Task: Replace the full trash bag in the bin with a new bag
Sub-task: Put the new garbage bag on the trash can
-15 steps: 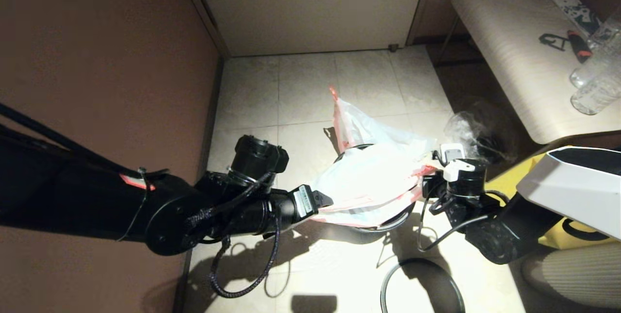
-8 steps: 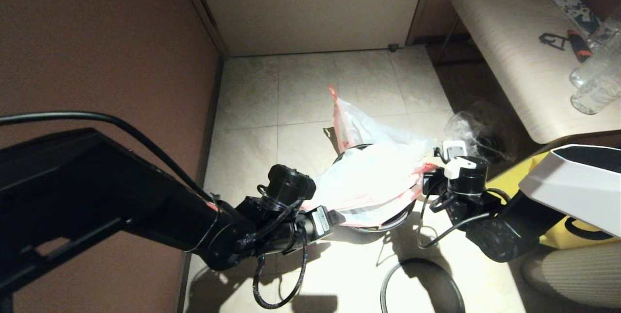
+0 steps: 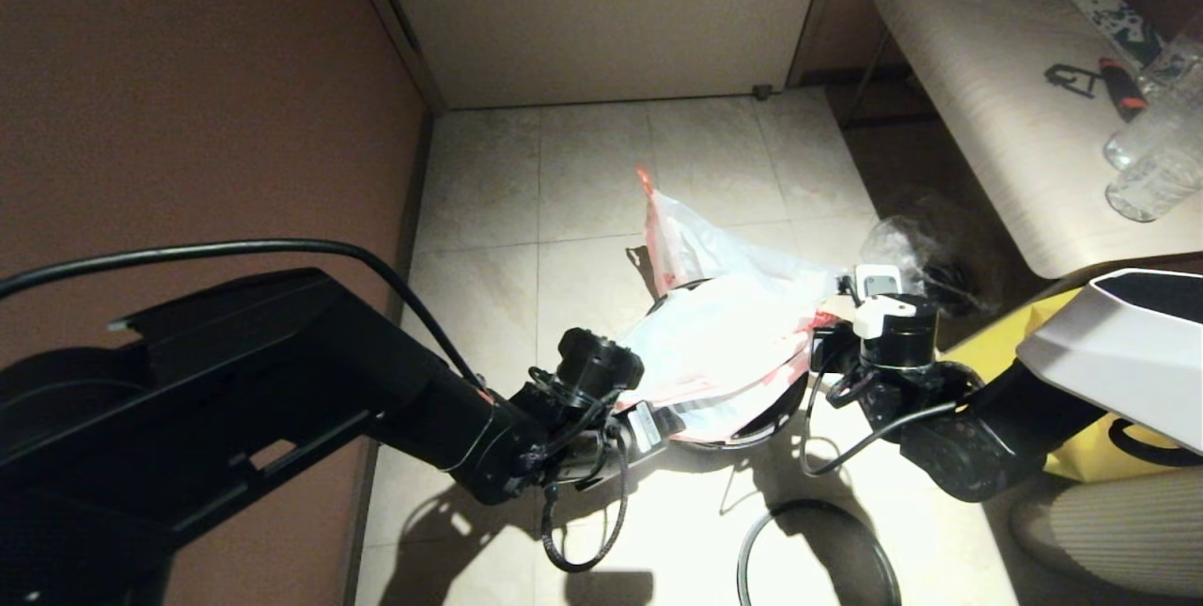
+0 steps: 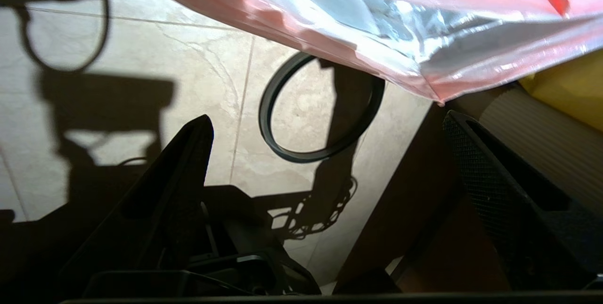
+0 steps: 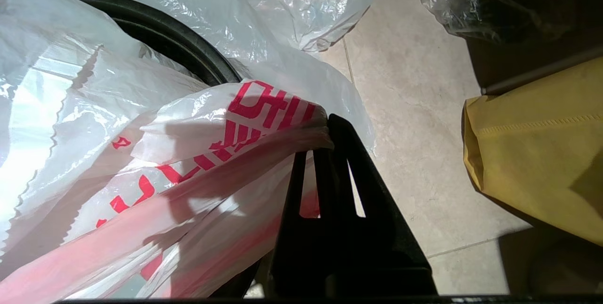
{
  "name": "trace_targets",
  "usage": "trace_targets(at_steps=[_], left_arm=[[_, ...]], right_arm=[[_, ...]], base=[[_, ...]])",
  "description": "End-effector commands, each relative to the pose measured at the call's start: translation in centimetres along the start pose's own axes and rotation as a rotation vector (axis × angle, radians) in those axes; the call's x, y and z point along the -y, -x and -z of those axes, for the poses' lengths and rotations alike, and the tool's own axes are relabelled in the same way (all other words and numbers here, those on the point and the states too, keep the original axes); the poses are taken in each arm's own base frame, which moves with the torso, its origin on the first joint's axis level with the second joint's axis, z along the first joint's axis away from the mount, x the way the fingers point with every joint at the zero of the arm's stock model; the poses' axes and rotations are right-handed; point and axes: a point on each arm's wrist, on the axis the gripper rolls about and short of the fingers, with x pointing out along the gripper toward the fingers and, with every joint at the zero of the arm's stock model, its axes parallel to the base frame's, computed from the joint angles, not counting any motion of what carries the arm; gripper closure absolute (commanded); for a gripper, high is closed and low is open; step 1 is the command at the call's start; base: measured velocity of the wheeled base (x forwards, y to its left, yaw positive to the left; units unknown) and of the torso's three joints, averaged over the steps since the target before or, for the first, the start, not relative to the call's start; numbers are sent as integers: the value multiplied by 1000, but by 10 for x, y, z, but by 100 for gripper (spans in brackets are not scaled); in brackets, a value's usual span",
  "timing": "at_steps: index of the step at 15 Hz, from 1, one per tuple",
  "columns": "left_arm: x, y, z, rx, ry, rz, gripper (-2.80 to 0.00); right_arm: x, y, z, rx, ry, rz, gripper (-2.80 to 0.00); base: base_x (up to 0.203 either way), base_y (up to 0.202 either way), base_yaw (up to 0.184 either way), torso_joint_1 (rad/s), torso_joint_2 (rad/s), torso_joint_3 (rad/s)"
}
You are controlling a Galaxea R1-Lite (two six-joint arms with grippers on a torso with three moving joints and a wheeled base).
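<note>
The new bag [image 3: 724, 343], milky white with big red characters, lies draped over the mouth of the bin [image 3: 752, 432], which stands on the tiled floor [image 3: 583, 183] in front of the robot. The right claw [image 5: 325, 129] is pinched fully shut on a bunched edge of that bag at the bin's right side, probably to anchor that side so the plastic can be pulled across the opening without sliding off. The left claw [image 4: 325, 143] sits low at the bin's left front, just under the bag's hanging pink-tinted edge, with its jaws spread wide and nothing between them (the wrist view shows only floor in the gap), so it looks placed to take hold of the opposite edge. The full trash bag [image 3: 686, 244], thin and see-through with orange-pink handles, is slumped on the floor just behind the bin, one handle sticking up; it seems set aside there to leave the bin free. The black hoop [image 3: 818, 554] lies flat on the floor near the bin, well apart from its rim, likely waiting to clamp the new bag once it is spread. A yellow tote bag [image 5: 537, 162] sits off to the right
</note>
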Motion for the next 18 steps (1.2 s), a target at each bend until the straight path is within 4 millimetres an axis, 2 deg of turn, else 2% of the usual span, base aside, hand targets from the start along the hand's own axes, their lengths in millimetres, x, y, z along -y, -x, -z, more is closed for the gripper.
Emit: trace_targets(at_steps=[1, 4, 8, 14, 18], left_arm=[[10, -14, 4, -28, -12, -22, -280], [14, -17, 8, -41, -10, -33, -280], [5, -32, 9, -48, 11, -59, -280], [6, -42, -15, 12, 44, -37, -280], [2, -58, -23, 39, 56, -57, -280]], right_arm=[[-1, 2, -4, 14, -9, -2, 0], [-2, 4, -6, 18, -17, -7, 0], [-2, 3, -5, 16, -16, -7, 0], [-2, 3, -4, 12, -16, -8, 0], [-5, 5, -4, 12, -29, -16, 0]], base=[[0, 0, 0, 0, 0, 0], [0, 0, 0, 0, 0, 0], [0, 0, 0, 0, 0, 0], [0, 0, 0, 0, 0, 0], [0, 0, 0, 0, 0, 0]])
